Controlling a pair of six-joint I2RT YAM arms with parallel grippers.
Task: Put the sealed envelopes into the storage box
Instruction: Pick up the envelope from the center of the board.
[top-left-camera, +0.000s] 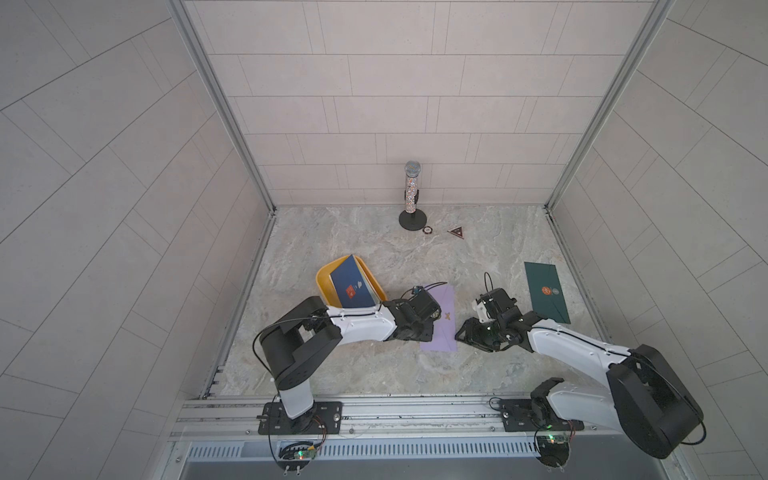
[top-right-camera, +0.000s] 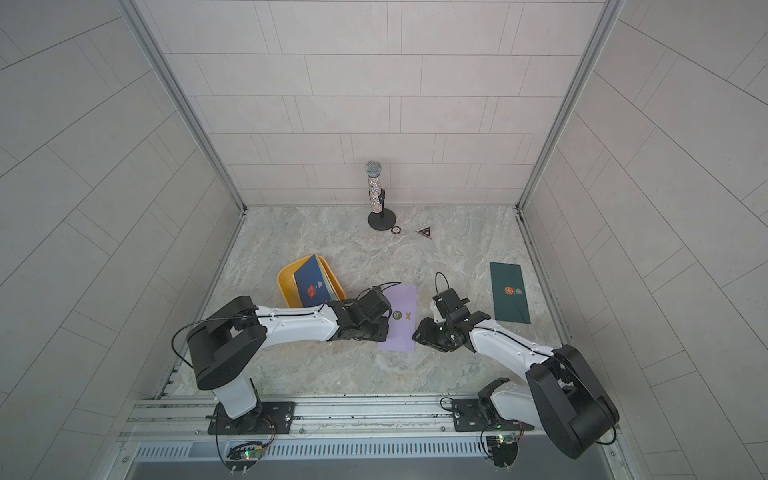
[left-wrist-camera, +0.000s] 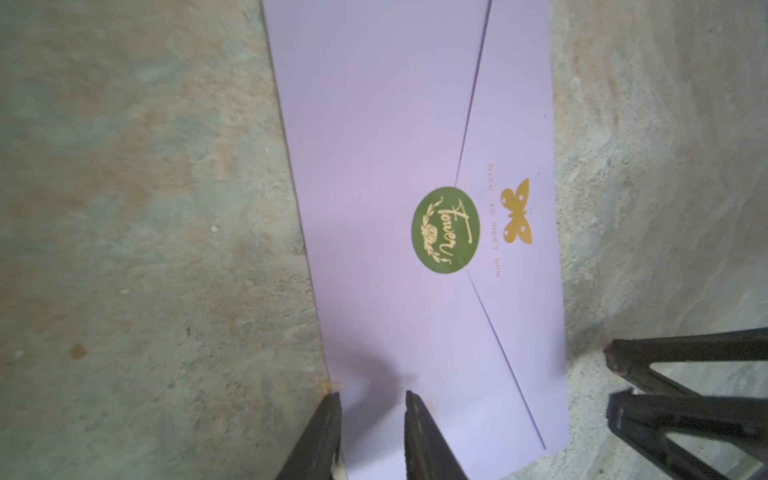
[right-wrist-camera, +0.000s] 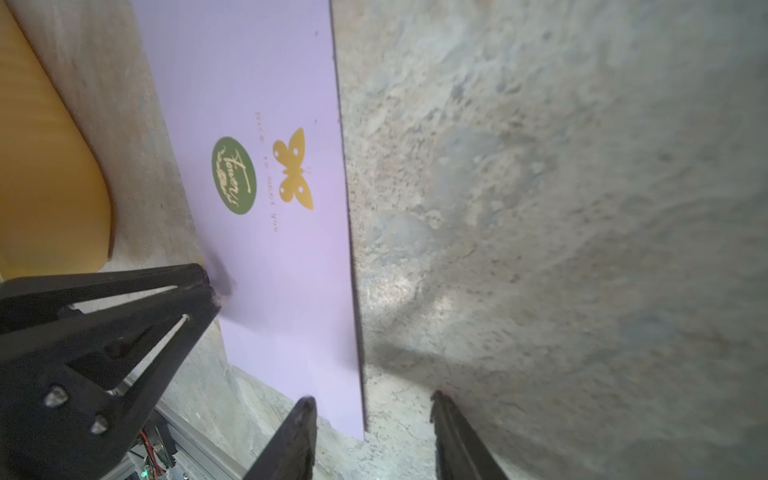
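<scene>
Lilac envelope (top-right-camera: 400, 307), flanked
Left gripper (top-right-camera: 380, 336) and right gripper (top-right-camera: 415, 335) at its sides; blue envelope (top-right-camera: 313, 284) leans in the box (top-right-camera: 286, 289); green envelope (top-right-camera: 510, 293) well apart.

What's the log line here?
lilac envelope flat | left gripper open at long edge | right gripper open at opposite edge | blue envelope in storage box

Soft, even light.
Edges are straight in both top views; wrist views are blurred, shadows faintly cast.
</scene>
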